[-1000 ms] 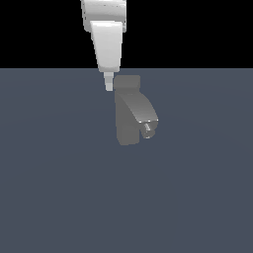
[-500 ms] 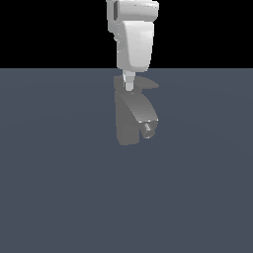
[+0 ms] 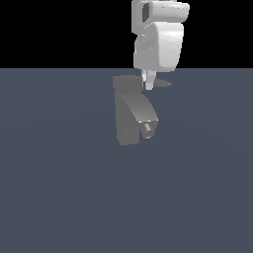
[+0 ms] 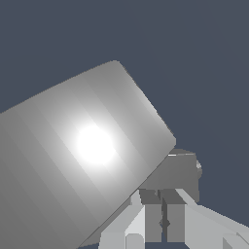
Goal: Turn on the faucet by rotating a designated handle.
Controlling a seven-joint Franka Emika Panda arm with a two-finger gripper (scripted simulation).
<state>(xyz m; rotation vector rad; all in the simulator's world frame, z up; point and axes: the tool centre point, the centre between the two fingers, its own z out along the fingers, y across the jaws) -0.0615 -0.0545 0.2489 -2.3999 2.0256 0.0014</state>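
Observation:
The grey faucet [image 3: 129, 121] stands upright in the middle of the exterior view, its thick spout curving down to a small nozzle [image 3: 147, 129]. The thin flat handle [image 3: 163, 83] juts from the top cap toward the exterior view's right. My gripper [image 3: 148, 85] hangs shut from the white arm, its tips at the top cap beside the handle's root; contact is unclear. In the wrist view a broad grey faucet face [image 4: 82, 155] with a bright glare fills the left and lower left of the picture, and the shut gripper [image 4: 164, 221] sits just past its edge.
The faucet rests on a flat dark blue-grey floor [image 3: 59, 197] that runs to a black background. The white arm link [image 3: 158, 42] rises above the faucet.
The arm has swept toward the exterior view's right across the faucet top. The handle now shows sticking out to the right of the cap, where it did not show a second ago.

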